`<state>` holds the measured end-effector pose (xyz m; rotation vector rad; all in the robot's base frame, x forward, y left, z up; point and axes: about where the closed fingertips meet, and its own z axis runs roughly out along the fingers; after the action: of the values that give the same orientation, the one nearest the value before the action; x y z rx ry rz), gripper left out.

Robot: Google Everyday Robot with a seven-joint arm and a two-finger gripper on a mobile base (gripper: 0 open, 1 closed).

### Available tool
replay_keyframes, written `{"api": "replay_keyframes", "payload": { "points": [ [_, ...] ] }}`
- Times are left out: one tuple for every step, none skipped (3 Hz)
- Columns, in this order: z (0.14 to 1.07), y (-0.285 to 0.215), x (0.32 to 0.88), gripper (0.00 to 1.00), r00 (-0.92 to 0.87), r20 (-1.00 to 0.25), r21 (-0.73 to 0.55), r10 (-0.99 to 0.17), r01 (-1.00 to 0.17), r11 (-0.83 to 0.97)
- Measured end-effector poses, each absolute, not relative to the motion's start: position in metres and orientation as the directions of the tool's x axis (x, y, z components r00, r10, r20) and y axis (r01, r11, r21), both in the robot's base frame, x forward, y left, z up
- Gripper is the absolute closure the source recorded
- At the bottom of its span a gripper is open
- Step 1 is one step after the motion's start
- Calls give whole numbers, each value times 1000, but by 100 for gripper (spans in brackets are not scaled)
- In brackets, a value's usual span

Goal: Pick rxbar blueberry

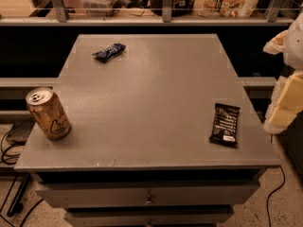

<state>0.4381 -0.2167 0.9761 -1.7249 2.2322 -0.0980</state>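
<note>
Rxbar blueberry (109, 52) far left on table (156, 93), can (48, 113) upright front left, gripper (285, 105) at right edge, grip open.

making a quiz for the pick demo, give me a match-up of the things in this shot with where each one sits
Things:
1. rxbar blueberry
2. golden drink can
3. black bar with white lettering
4. gripper

Places:
A. right edge of the view, beside the table
B. far left of the tabletop
C. near right of the tabletop
D. near left of the tabletop

Pairs: 1-B, 2-D, 3-C, 4-A
</note>
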Motion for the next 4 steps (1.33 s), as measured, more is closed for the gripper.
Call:
{"api": "replay_keyframes", "payload": {
  "points": [
    [977,-216,438,0,-216,-205,-251,-955,-931,264],
    [982,-211,445,0,-184,-262,-268,-947,-929,254],
    [980,-217,462,0,-152,-400,-285,-904,-917,280],
    [981,-202,485,0,-111,-542,-303,-833,-898,318]
  ]
}}
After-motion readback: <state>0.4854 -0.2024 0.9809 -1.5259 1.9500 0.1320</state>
